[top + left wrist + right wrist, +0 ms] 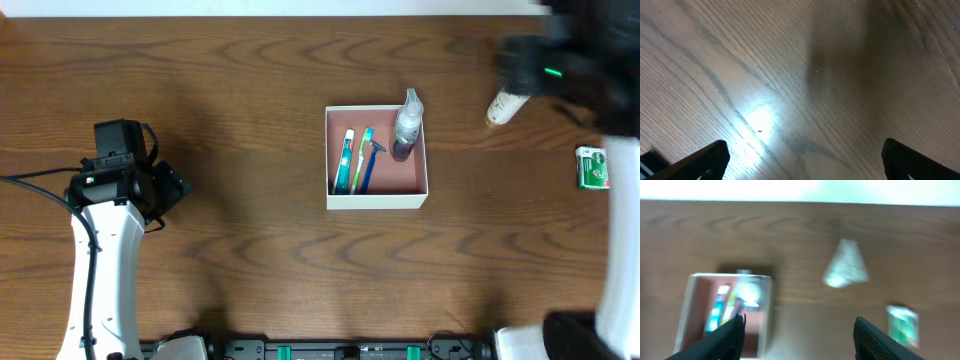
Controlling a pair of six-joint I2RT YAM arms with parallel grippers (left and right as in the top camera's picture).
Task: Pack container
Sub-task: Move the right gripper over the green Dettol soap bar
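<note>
The container [377,199], a white-walled box with a reddish-brown inside, stands mid-table. In it lie a tube of toothpaste, a toothbrush, a blue razor [372,160] and a clear spray bottle [406,126] at its back right corner. In the blurred right wrist view the container [686,311] sits at lower left. My right gripper [525,68] is a dark blur at the back right, next to a small white bottle [504,105]. Its jaws [799,341] stand open with nothing between them. At the left, my left gripper [172,190] is open [805,162] over bare wood.
A green packet [592,167] lies near the right edge; the right wrist view shows the packet [902,325] at lower right and the white bottle [845,266] as a pale blur. The table's far edge [800,200] runs along the top.
</note>
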